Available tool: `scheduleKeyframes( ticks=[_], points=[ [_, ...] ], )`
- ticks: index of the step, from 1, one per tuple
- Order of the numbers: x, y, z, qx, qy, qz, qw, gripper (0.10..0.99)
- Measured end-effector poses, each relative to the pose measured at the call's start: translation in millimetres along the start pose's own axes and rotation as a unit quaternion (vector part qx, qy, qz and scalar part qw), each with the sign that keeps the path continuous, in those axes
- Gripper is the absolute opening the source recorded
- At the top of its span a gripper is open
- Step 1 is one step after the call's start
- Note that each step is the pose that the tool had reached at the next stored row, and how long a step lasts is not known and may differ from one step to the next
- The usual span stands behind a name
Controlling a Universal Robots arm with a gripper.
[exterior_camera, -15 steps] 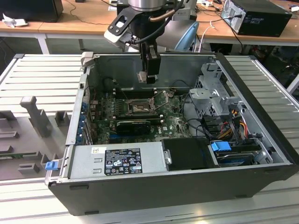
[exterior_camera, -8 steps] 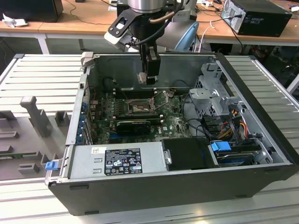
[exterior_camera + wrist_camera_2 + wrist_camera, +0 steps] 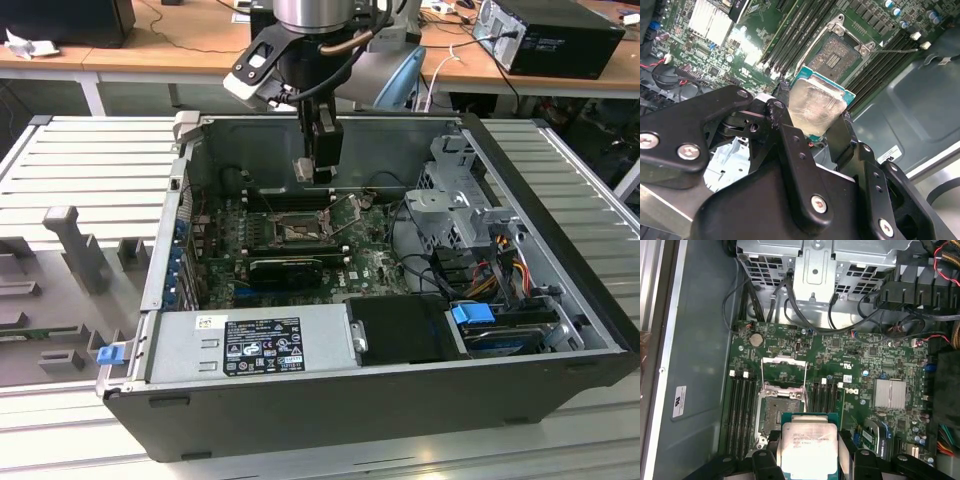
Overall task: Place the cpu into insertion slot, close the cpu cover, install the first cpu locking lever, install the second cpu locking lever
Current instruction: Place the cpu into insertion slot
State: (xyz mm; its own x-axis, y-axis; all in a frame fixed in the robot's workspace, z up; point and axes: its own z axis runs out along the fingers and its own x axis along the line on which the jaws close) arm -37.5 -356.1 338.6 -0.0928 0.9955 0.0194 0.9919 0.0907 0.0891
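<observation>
— What surrounds the work?

— At the back stand wooden desks (image 3: 200, 45). In front of them a ribbed metal table (image 3: 90, 160) carries an open computer case (image 3: 300, 410). A grey power supply (image 3: 250, 340) lies along the case's near wall. A metal drive cage (image 3: 455, 195) sits at the exterior view's right, with dark cables (image 3: 800, 310) looping from it by the edge of the green motherboard (image 3: 860, 355).

— And close to the socket?

— 2 banks of black memory slots (image 3: 740, 405) flank the insertion slot (image 3: 782, 412), and a finned heat sink (image 3: 890, 392) lies well apart from it. The cpu cover (image 3: 784, 371) stands swung open just beside the slot, so the brownish pin field shows bare.

— Where is the cpu?

— The cpu (image 3: 817, 102) hangs above the board, apart from the slot and not yet seated. The gripper (image 3: 812, 115) has its jaws wide apart, and the black fingers (image 3: 785, 135) clamp 2 opposite edges of the chip. In both wrist views the chip's silver top faces the camera.
</observation>
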Motion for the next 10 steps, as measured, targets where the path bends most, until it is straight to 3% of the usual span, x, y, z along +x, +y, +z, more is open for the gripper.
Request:
scheduleKeyframes(
  ticks=[10],
  points=[
    [-0.1,-0.5,5.2,0.0000,0.0000,0.000,1.0000,0.537]
  ],
)
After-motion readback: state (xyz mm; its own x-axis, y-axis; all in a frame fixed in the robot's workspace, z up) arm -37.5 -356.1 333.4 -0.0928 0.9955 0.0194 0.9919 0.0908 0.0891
